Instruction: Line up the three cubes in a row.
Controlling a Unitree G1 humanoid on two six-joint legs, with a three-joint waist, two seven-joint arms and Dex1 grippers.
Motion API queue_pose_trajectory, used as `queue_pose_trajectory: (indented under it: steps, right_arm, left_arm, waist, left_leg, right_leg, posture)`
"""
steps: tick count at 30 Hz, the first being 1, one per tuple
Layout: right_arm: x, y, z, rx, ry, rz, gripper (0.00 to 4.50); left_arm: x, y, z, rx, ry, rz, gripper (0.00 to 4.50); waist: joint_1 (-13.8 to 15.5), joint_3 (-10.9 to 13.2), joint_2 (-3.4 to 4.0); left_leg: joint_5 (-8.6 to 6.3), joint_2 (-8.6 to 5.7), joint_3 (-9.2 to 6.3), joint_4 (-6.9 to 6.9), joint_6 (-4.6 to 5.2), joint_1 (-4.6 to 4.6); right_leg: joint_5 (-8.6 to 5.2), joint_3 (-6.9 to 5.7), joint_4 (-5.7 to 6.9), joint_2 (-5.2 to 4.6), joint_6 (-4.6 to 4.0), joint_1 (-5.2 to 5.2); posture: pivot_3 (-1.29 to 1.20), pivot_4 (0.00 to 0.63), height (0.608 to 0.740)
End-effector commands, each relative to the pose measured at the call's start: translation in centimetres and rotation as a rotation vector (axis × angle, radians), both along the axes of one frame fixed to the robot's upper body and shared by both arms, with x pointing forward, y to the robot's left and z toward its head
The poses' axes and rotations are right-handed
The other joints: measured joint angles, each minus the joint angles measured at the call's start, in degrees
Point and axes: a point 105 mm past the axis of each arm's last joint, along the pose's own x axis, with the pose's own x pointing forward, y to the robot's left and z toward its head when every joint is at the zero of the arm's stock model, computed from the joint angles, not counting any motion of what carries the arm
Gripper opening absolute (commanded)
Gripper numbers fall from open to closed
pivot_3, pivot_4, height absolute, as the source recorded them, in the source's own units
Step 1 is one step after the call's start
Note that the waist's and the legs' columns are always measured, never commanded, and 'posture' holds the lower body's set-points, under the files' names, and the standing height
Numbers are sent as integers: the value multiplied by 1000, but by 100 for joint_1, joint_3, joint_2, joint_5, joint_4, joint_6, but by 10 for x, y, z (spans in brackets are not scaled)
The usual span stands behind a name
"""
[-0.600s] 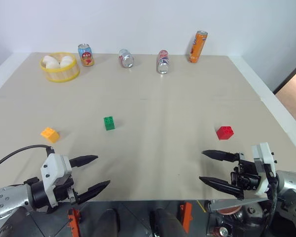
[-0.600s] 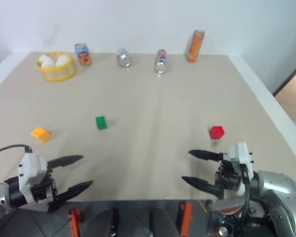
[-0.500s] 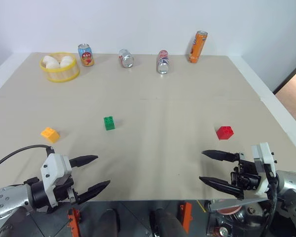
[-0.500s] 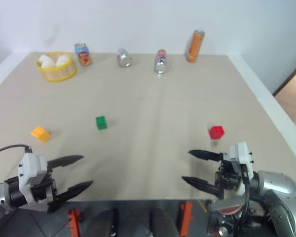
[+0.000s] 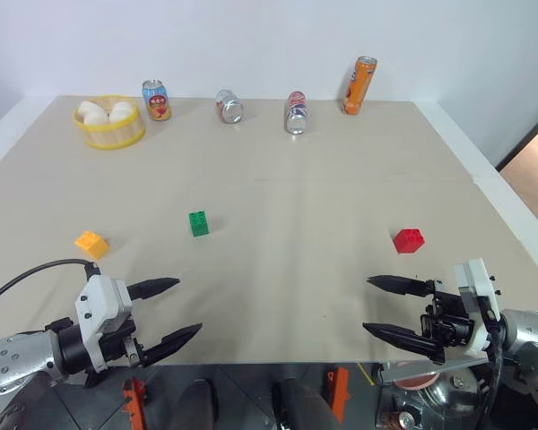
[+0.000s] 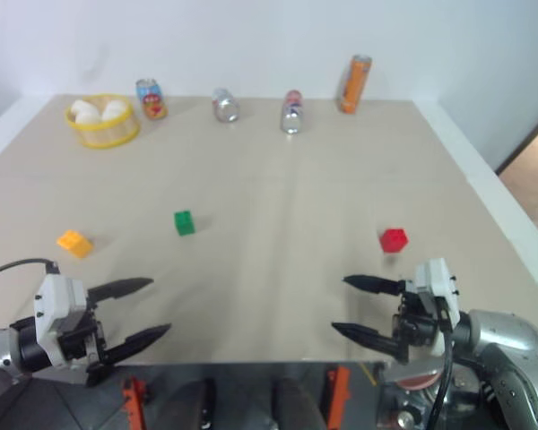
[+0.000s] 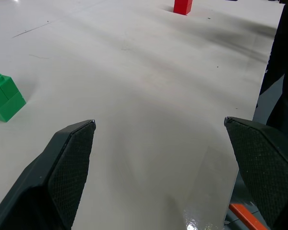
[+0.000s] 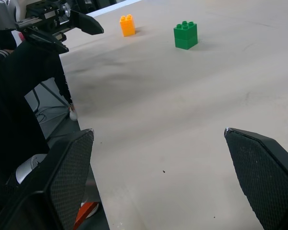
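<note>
We see three cubes scattered on the table [image 5: 278, 179], not in a row: orange cube [image 5: 91, 243] near the left edge, green cube [image 5: 198, 223] just right of it and slightly farther back, red cube [image 5: 409, 239] well apart on the right. Left gripper [image 5: 175, 312] hangs over the near edge, jaws wide apart, empty, orange cube ahead of it. Right gripper [image 5: 383, 307] likewise, jaws apart, empty, red cube just beyond. Along the far edge: egg basket [image 5: 109, 123] and four cans [image 5: 297, 111].
</note>
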Motion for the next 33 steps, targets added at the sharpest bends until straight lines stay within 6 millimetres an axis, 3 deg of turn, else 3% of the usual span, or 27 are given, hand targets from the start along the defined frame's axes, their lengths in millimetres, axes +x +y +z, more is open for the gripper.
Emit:
queue_pose_trajectory:
  steps: [1, 7, 11, 15, 22, 33]
  right_arm:
    - [5, 2, 9, -5, -8, -32, 4500]
    - [61, 8, 36, 62, -186, -395, 4500]
    - [90, -11, 47, 86, -280, -707, 4500]
    - [105, -41, 41, 21, -320, -988, 4500]
    - [115, -71, 18, 2, -240, -1181, 4500]
    - [129, -88, -6, 24, -121, -1223, 4500]
  left_arm:
    - [0, -7, 15, -17, -58, -30, 4458]
    - [43, -17, 61, -231, -161, 67, 4458]
    - [66, -36, 75, -306, -223, 81, 4458]
    - [85, -59, 73, -337, -267, 44, 4458]
    - [91, -104, 49, -328, -227, -164, 4458]
    - [97, -130, 40, -335, -234, -263, 4458]
  waist:
    - [0, 0, 0]
    - [-1, -1, -3]
    - [-1, -3, 2]
    - [19, -4, 0]
    - [28, -9, 10]
    - [-3, -13, 17]
  left_leg:
    - [0, 0, 0, 0, 0, 0]
    - [5, 1, -5, 13, 7, 5]
    - [9, -8, -11, 31, 9, 30]
    - [9, -21, -3, 30, 10, 29]
    - [5, -23, -1, -4, 12, 33]
    - [14, -19, 2, 5, 25, 41]
  right_leg:
    - [0, 1, 0, 0, 0, 0]
    - [13, 1, 7, 6, 2, 6]
    - [23, 14, 8, 13, 14, 45]
    - [25, 37, 6, 12, 29, 51]
    - [32, 55, 6, 23, 67, 43]
    - [36, 73, 8, 36, 46, 49]
  posture:
    - [0, 150, 740]
    - [0, 150, 740]
    - [0, 150, 740]
    - [0, 150, 740]
    - [0, 150, 740]
    - [0, 150, 740]
